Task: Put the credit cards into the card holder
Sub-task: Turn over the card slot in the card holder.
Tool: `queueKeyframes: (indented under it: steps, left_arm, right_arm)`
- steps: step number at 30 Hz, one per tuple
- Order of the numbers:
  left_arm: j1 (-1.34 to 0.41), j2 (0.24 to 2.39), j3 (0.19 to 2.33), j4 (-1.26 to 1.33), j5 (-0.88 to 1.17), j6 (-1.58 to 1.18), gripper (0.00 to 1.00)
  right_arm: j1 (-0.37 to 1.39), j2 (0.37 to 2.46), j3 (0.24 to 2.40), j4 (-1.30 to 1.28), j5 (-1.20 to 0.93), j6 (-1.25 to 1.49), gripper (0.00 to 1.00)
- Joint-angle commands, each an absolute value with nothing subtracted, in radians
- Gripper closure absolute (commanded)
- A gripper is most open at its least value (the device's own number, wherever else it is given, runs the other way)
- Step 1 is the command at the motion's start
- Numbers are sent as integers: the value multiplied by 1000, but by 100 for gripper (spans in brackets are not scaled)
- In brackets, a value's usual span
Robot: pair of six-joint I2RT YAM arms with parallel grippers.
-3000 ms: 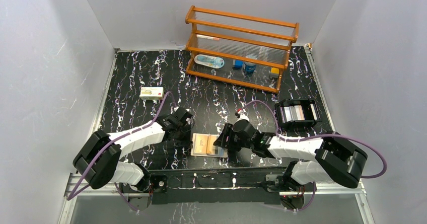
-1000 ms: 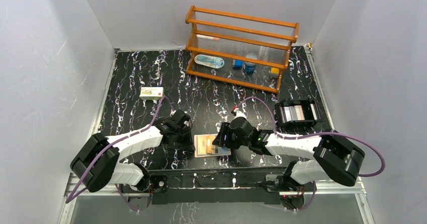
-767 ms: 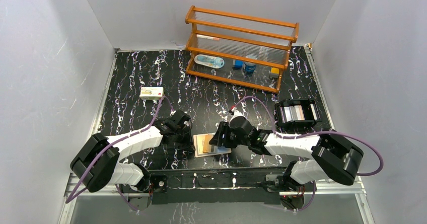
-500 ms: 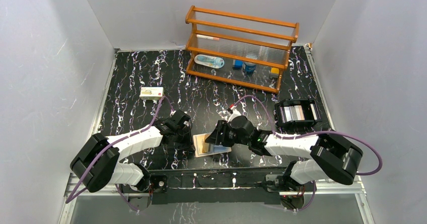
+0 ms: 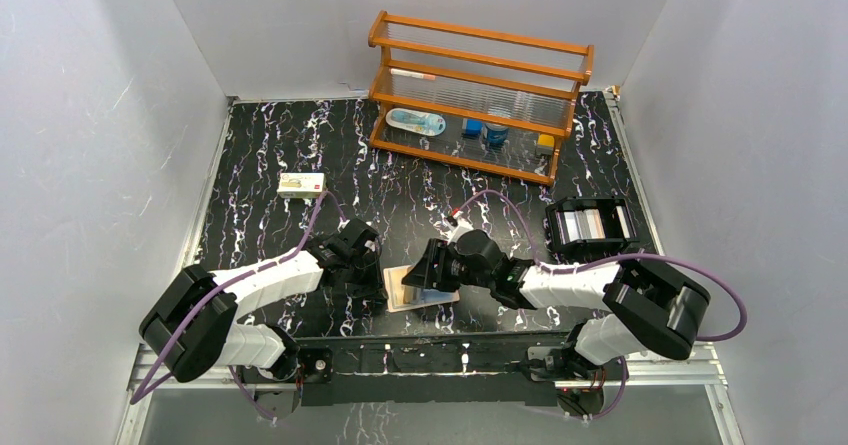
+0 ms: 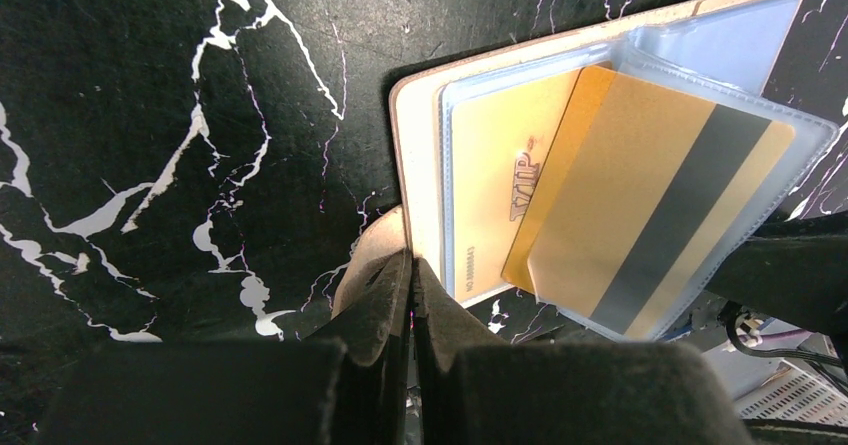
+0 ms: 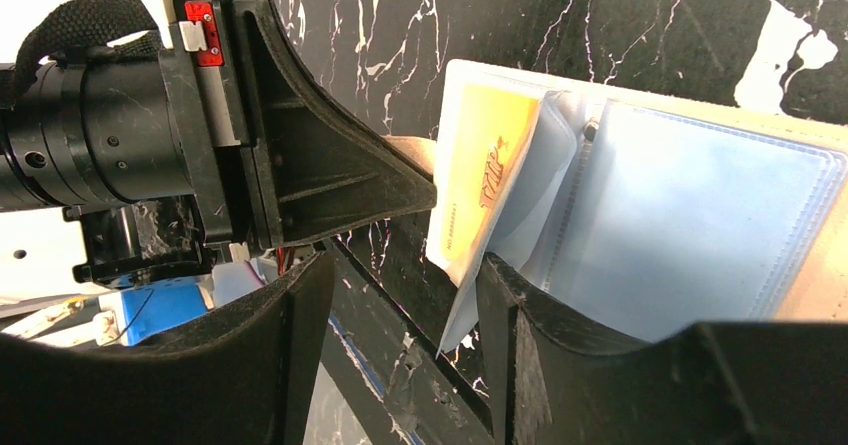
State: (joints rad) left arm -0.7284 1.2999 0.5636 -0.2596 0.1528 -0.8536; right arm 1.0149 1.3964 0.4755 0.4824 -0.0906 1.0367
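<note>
The card holder, a tan wallet (image 5: 432,298) with clear sleeves, lies open near the table's front edge. My left gripper (image 6: 411,260) is shut on the wallet's tan edge (image 6: 418,175) and pins that corner. A yellowish card marked VIP (image 6: 492,180) sits in a sleeve, and a gold card with a dark stripe (image 6: 640,215) lies over it in a lifted clear leaf. My right gripper (image 7: 400,275) is open, low over the wallet's right half, with the clear leaf's edge (image 7: 462,310) between its fingers. A light blue card (image 7: 690,230) shows in the sleeve beyond.
A wooden rack (image 5: 478,95) holding small items stands at the back. A small white box (image 5: 301,184) lies at left. A black roller holder (image 5: 590,225) sits at right. The metal front rail (image 5: 430,350) runs just below the wallet.
My right gripper has moved left over the wallet, and the wallet has turned slightly. My left gripper has kept its hold on the wallet's edge.
</note>
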Motion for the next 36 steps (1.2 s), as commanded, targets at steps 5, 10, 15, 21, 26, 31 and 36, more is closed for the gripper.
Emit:
queueKeyframes:
  steps: [5, 10, 15, 21, 26, 31, 36]
  left_arm:
    - [-730, 1287, 565, -275, 188, -839, 100]
    - [-730, 1291, 575, -275, 188, -840, 100]
    - [-730, 1296, 573, -274, 185, -842, 100]
    - [-730, 1285, 568, -279, 179, -845, 100]
    - [-730, 1282, 569, -280, 181, -844, 100]
    - [-730, 1256, 566, -259, 208, -851, 100]
    - [-730, 1227, 565, -253, 217, -866, 100]
  right_arm:
    - [1020, 1406, 554, 510, -129, 1012, 38]
    - [1021, 1434, 568, 526, -177, 999, 38]
    - [1022, 1469, 580, 500, -172, 1000, 38]
    - [1022, 1487, 611, 364, -110, 982, 38]
    - [1022, 1456, 654, 179, 8, 933, 41]
    - [1070, 1490, 784, -38, 136, 877, 43]
    - [1149, 1563, 905, -189, 273, 858, 39]
